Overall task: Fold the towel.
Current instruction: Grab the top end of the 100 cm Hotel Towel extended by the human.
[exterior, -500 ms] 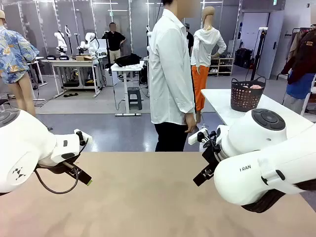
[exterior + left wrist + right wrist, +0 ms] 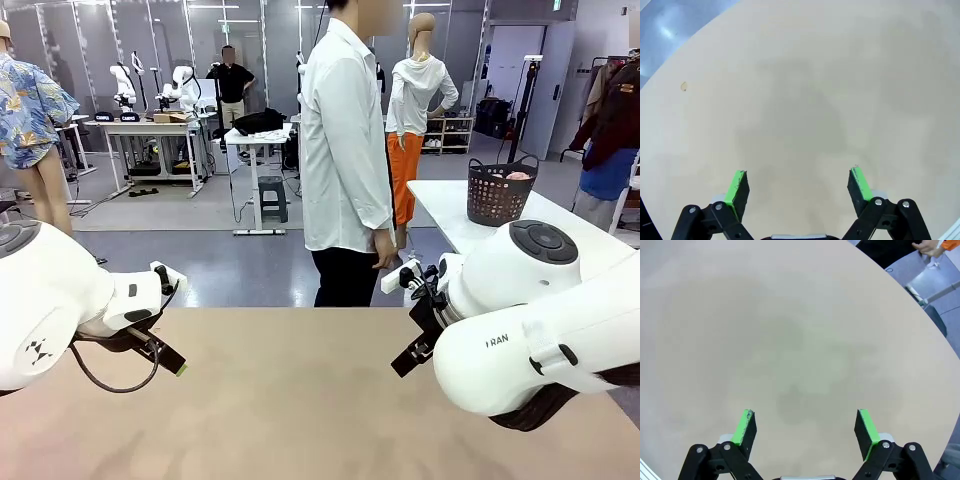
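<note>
In the front view, your left end effector [image 2: 172, 362] and right end effector [image 2: 405, 360] hang above the tan desk [image 2: 290, 400], well apart, one at each side. A person [image 2: 345, 150] in a white shirt stands at the far edge. On a white table [image 2: 450, 205] behind, a dark basket [image 2: 500, 195] holds something pink [image 2: 518, 175]; you cannot tell whether it is the towel.

In the left wrist view, the green pads [image 2: 735, 187] stand wide apart, released, with bare desk between them.

In the right wrist view, its pads [image 2: 866, 427] are likewise spread and hold nothing, and the person's hand [image 2: 924, 247] shows past the desk edge.
</note>
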Controlling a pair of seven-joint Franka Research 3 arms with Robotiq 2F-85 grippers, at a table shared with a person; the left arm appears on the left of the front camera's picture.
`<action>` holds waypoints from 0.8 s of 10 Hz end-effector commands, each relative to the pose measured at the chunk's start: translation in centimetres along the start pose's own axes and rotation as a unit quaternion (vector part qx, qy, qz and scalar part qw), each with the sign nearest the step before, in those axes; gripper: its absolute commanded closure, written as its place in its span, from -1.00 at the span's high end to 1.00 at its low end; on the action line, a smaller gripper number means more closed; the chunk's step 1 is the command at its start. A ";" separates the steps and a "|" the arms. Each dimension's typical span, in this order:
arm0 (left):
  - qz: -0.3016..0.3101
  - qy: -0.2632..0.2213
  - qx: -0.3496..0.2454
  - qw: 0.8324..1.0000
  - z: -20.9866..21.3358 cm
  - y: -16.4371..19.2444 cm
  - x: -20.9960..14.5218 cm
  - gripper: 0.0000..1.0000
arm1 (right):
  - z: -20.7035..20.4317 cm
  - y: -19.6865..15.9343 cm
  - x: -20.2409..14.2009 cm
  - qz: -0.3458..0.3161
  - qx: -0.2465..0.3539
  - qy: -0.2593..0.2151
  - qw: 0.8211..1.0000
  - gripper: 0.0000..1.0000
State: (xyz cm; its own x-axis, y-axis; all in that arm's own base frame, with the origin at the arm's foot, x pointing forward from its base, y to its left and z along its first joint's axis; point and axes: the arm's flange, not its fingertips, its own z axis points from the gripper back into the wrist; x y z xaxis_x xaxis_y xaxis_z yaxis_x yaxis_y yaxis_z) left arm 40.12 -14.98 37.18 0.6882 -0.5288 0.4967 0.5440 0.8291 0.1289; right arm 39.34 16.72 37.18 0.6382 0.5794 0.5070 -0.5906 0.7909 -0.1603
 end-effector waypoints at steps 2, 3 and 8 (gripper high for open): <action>0.000 0.000 0.000 1.000 0.0 0.0 0.0 1.00 | 0.0 0.0 0.0 -0.001 0.000 0.000 1.000 1.00; 0.000 0.000 0.000 1.000 0.0 0.0 0.0 1.00 | 0.0 0.0 0.0 -0.001 0.000 0.000 1.000 1.00; 0.000 0.000 0.000 1.000 0.0 0.0 0.0 1.00 | 1.1 -0.3 0.6 0.007 0.002 -0.001 1.000 1.00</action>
State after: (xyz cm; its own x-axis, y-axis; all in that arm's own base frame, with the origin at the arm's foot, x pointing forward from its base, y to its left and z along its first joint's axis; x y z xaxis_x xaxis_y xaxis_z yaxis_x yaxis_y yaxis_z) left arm 40.12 -14.98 37.18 0.6882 -0.5288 0.4967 0.5441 0.8291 0.1289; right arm 39.36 16.74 37.46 0.6358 0.5803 0.5089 -0.5912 0.7900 -0.1622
